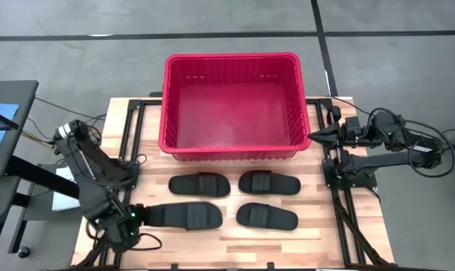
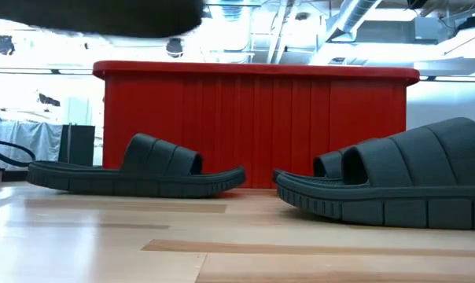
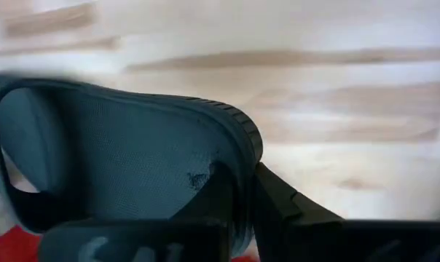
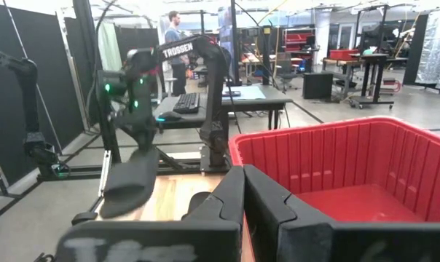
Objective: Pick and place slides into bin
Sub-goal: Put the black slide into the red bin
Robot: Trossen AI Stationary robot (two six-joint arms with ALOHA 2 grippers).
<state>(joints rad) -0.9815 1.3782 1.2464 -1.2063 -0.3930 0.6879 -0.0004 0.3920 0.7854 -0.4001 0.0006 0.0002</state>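
The red bin (image 1: 233, 105) stands at the table's far middle. Three black slides lie sole-down in front of it: far left (image 1: 200, 184), far right (image 1: 269, 183) and near right (image 1: 267, 217). My left gripper (image 1: 142, 217) at the near left is shut on the fourth slide (image 1: 186, 216). That slide shows lifted in the right wrist view (image 4: 129, 182) and as a dark blur at the top of the low view (image 2: 96, 16). My right gripper (image 1: 314, 135) is shut and empty beside the bin's right wall. My left gripper pinches the slide's end rim (image 3: 238, 156) between its two fingers, one finger on the footbed (image 3: 213, 193) and the other on the outer side (image 3: 285, 207). The fingers come from the table's left, along the slide. The slide sticks out toward the table's right, clear of the table.
Black frame rails (image 1: 340, 203) run along the table's left and right sides. The bare wooden table top (image 1: 235, 245) lies free near the front edge. The room beyond holds desks, equipment and a person (image 4: 175, 25) far off.
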